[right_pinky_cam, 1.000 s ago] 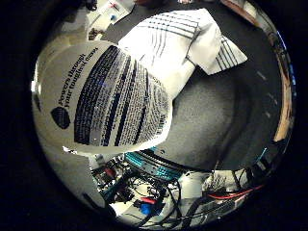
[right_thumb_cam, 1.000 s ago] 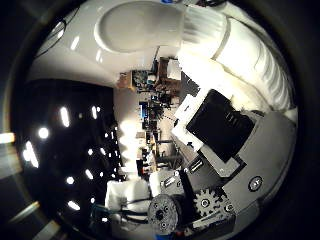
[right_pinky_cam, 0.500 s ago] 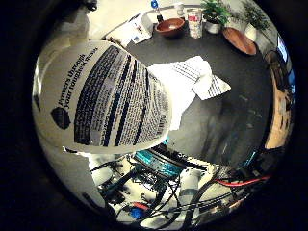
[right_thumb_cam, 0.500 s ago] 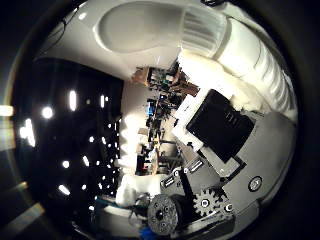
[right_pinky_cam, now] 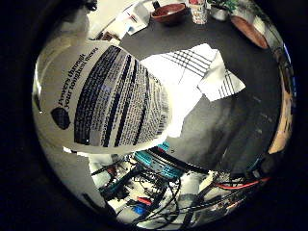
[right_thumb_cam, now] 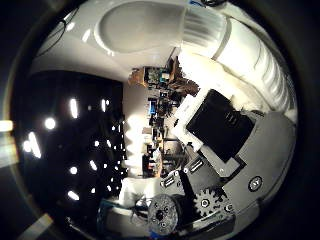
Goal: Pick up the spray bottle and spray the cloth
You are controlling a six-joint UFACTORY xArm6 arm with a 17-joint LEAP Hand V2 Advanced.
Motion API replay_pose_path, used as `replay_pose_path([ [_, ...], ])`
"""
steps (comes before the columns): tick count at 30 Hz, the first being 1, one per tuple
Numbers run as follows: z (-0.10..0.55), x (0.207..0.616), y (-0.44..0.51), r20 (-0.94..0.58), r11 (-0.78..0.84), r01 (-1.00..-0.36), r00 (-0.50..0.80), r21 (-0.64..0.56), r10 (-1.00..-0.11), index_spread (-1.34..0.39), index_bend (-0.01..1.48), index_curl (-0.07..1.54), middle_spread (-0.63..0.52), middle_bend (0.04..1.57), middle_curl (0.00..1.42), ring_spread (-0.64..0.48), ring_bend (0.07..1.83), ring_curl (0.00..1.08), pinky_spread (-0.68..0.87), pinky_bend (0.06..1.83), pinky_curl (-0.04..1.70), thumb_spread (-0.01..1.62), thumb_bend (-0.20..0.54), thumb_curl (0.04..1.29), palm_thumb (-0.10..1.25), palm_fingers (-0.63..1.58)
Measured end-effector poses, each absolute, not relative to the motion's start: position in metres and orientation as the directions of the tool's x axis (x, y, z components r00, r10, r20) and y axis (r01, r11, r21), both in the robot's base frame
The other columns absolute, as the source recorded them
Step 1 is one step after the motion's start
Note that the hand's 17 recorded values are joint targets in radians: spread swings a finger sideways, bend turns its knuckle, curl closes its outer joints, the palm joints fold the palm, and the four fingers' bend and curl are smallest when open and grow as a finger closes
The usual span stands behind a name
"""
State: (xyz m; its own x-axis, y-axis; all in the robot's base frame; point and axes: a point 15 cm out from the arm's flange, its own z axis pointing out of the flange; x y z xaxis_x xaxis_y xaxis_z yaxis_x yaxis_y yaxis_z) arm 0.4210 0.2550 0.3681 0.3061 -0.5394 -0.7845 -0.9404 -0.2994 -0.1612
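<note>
Pressed close against the palm: the spray bottle [right_pinky_cam: 103,96], white, its printed label filling much of the little-finger-side view. Seen again from the thumb side as a smooth white neck and ribbed collar arching over the white and black hand [right_thumb_cam: 225,150]. Curled round the bottle, the fingers [right_thumb_cam: 220,125], one blocky black-and-white finger lying right against the white plastic; held clear of the table [right_pinky_cam: 240,125]. Below and beyond the bottle, spread flat on the dark tabletop: the cloth [right_pinky_cam: 197,77], white with dark stripes, one corner folded over on itself, partly hidden behind the bottle's edge. Farther off, near the table's far edge: a brown bowl [right_pinky_cam: 168,12], a patterned cup [right_pinky_cam: 198,12] just beside it, a potted plant [right_pinky_cam: 222,8] next to that, and a flat brown dish [right_pinky_cam: 250,31] a little apart. Beside the bowl, some papers [right_pinky_cam: 127,24].
</note>
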Motion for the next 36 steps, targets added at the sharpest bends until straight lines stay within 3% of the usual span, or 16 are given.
replay_pose_path([
  [6,0.324,0.416,0.251,-0.795,-0.302,-0.948,0.258,-0.100,-0.548,-0.25,1.15,0.63,-0.17,1.33,0.66,-0.21,1.41,0.55,-0.32,1.27,0.62,0.77,-0.013,1.10,1.04,1.24],
  [14,0.353,0.402,0.258,-0.777,-0.326,-0.928,0.337,-0.179,-0.531,-0.25,1.15,0.63,-0.17,1.33,0.66,-0.21,1.41,0.55,-0.32,1.27,0.62,0.76,-0.013,1.10,1.04,1.24],
  [22,0.415,0.347,0.311,-0.768,-0.415,-0.858,0.478,-0.303,-0.427,-0.25,1.15,0.63,-0.17,1.33,0.66,-0.21,1.41,0.55,-0.32,1.27,0.62,0.76,-0.013,1.10,1.04,1.24],
  [27,0.435,0.348,0.339,-0.751,-0.388,-0.827,0.544,-0.406,-0.374,-0.25,1.15,0.63,-0.17,1.33,0.66,-0.21,1.41,0.55,-0.32,1.27,0.62,0.76,-0.013,1.10,1.04,1.24],
  [36,0.414,0.327,0.438,-0.690,-0.421,-0.712,0.684,-0.562,-0.235,-0.25,1.16,0.63,-0.17,1.33,0.67,-0.21,1.42,0.56,-0.32,1.27,0.63,0.76,-0.015,1.10,1.03,1.24],
])
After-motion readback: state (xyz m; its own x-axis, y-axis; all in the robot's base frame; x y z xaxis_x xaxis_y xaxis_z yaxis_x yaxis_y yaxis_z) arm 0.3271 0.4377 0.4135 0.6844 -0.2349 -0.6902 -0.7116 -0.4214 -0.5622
